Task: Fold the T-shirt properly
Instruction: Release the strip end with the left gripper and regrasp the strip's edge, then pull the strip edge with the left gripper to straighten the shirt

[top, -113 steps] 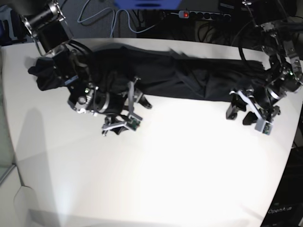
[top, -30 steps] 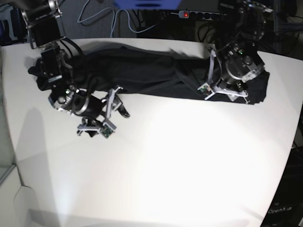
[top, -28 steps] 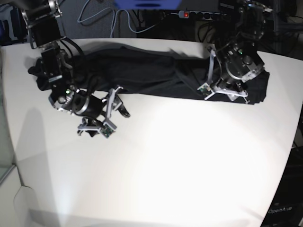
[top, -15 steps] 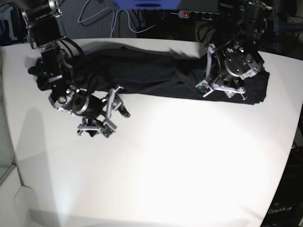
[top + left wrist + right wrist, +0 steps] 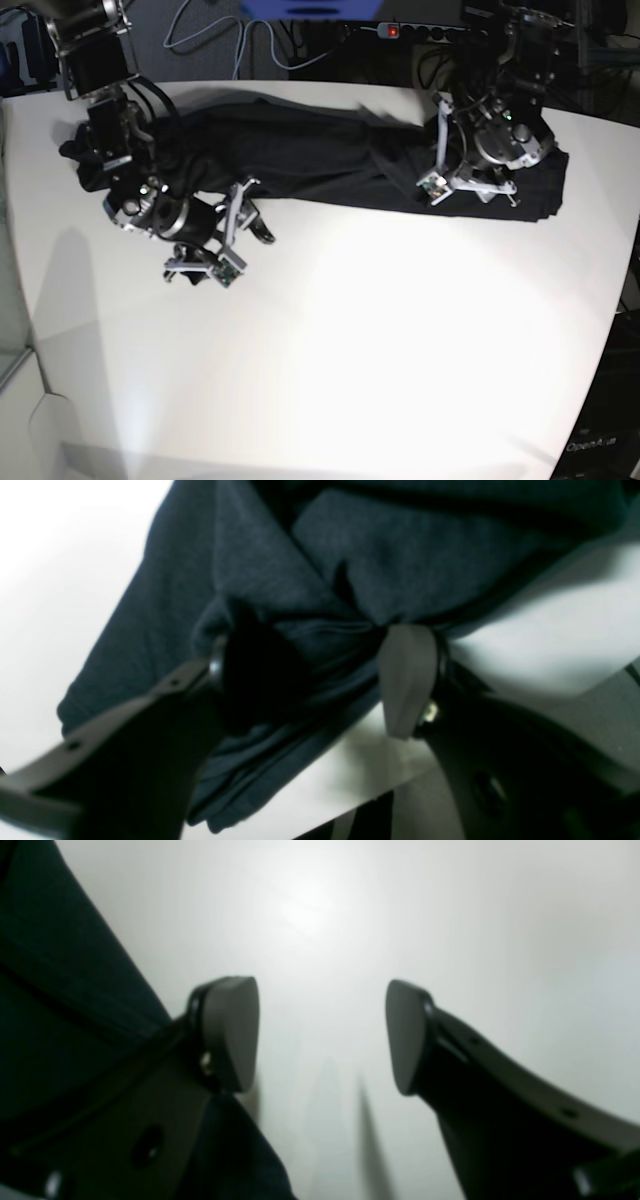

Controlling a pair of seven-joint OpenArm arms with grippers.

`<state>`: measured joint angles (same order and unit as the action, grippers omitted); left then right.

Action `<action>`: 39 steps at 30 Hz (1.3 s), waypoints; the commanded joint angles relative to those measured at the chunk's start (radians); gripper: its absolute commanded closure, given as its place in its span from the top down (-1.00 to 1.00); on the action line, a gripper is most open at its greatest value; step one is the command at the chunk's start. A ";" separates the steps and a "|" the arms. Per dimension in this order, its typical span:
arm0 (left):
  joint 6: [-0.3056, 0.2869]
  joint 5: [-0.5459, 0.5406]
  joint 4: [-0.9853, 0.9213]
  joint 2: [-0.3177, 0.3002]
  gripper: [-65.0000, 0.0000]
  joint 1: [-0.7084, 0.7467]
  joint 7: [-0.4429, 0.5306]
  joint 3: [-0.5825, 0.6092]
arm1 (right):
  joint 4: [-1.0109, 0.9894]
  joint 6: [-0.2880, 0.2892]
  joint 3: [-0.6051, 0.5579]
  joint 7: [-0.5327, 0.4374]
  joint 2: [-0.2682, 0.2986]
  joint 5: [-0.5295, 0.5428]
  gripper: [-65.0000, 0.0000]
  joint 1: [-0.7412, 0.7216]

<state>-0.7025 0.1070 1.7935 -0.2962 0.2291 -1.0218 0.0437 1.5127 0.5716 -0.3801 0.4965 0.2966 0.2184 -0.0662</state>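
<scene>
Black T-shirt (image 5: 330, 155) stretched in a long rumpled band along the far edge of the white tabletop (image 5: 380, 340). Left end effector (image 5: 320, 680) above the shirt's end near the far corner, fingers spread with bunched folds below them, one finger (image 5: 407, 680) over the cloth's edge; no firm pinch visible. Right end effector (image 5: 322, 1035) spread wide over bare tabletop just beside the shirt's other end, holding nothing.
</scene>
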 commanded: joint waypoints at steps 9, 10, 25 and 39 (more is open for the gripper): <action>0.004 -0.003 0.019 -0.002 -0.14 0.002 0.010 -0.003 | 0.016 -0.002 0.003 -0.023 0.005 0.011 0.21 -0.017; 0.004 -0.003 0.019 -0.002 -0.24 0.002 0.010 -0.003 | 0.016 -0.002 0.003 -0.023 0.005 0.011 0.21 -0.016; 0.004 0.000 0.122 0.048 -0.79 0.013 0.005 -0.072 | 0.016 -0.002 0.003 -0.026 0.005 0.011 0.21 -0.005; 0.004 -0.005 0.154 0.085 -0.79 0.023 0.011 -0.245 | 0.018 -0.002 0.003 -0.025 0.005 0.011 0.21 -0.005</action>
<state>-0.7025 0.1093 1.9263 -0.2050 0.2554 -1.0210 -0.1993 1.5131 0.5716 -0.3801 0.4976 0.2966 0.2176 -0.0521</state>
